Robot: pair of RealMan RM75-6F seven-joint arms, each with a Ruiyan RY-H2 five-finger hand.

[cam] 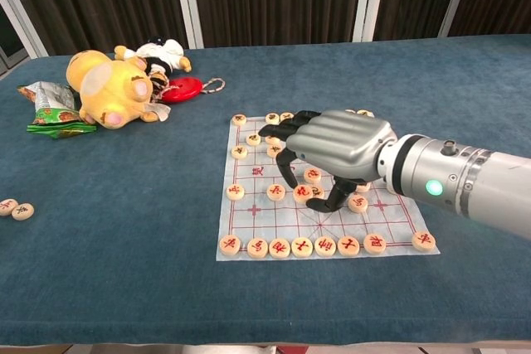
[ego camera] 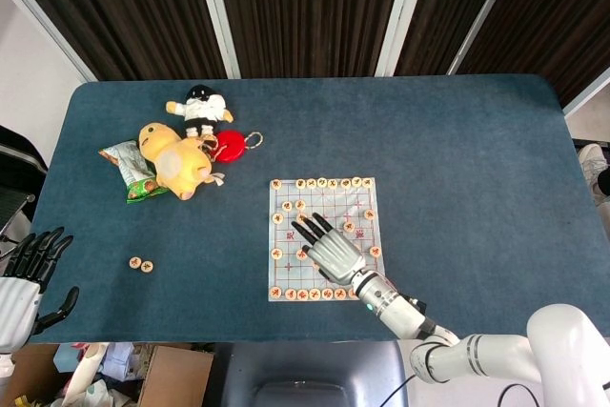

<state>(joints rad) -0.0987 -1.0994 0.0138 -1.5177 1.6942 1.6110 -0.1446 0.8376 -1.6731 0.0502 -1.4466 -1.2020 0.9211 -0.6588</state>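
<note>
A paper chess board point(ego camera: 329, 209) point(cam: 259, 210) lies on the blue table, with round wooden pieces point(cam: 280, 247) along its edges and some in the middle. My right hand point(ego camera: 329, 247) point(cam: 336, 151) hovers over the board's middle, palm down, fingers arched and apart. Its thumb and a fingertip point(cam: 289, 183) hold one piece between them; the piece is lifted. My left hand point(ego camera: 24, 283) shows only in the head view, beyond the table's near left corner, fingers spread and holding nothing.
Two loose pieces point(ego camera: 141, 263) point(cam: 15, 207) lie at the near left. At the far left sit a yellow plush point(ego camera: 176, 164) point(cam: 108, 87), a small black-and-white doll point(ego camera: 200, 107), a red disc point(ego camera: 229, 146) and a green snack packet point(ego camera: 132, 173). A cardboard box point(ego camera: 172, 374) is below the table.
</note>
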